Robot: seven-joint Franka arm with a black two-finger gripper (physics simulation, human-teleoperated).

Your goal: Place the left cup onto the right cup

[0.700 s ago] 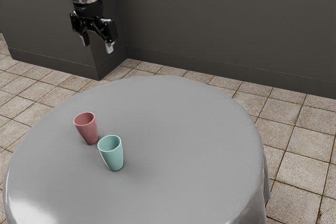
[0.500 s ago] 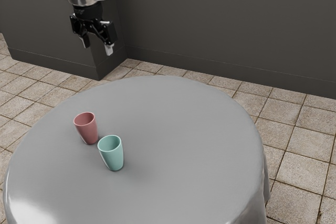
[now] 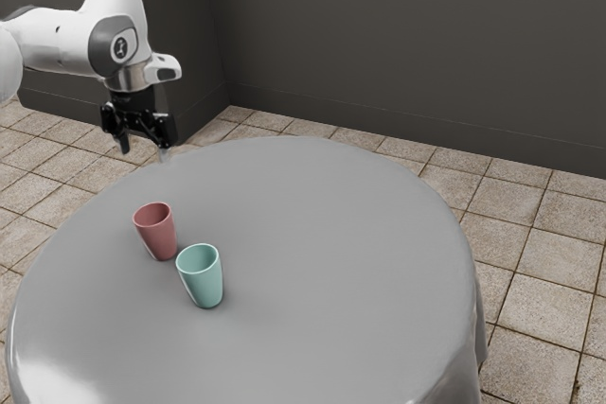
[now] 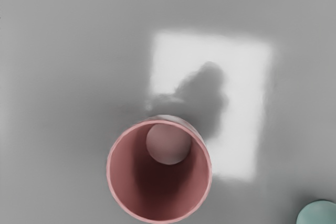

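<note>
1. My arm's gripper [image 3: 142, 147] hangs over the far edge of the round grey table [image 3: 379, 234], at the exterior view's left. Its fingers are spread apart with nothing between them.
2. The pink cup [image 3: 155, 230] stands upright, mouth up, on the table toward the exterior view's left. It is nearer the camera than the gripper and well apart from it.
3. The teal cup [image 3: 200, 274] stands upright near the pink one, to the exterior view's right and a little nearer the camera.
4. From the wrist camera I look almost straight down into the pink cup [image 4: 159, 182], which is empty, its paler base showing inside. The teal cup's rim [image 4: 319, 214] lies clear of it, with bare tabletop [image 4: 63, 51] between them.
5. A bright square of light [image 4: 247, 77] falls on the tabletop just beyond the pink cup, crossed by a dark shadow [image 4: 205, 95].
6. A tiled floor [image 3: 530, 234] and a dark wall [image 3: 398, 35] lie behind the table.
</note>
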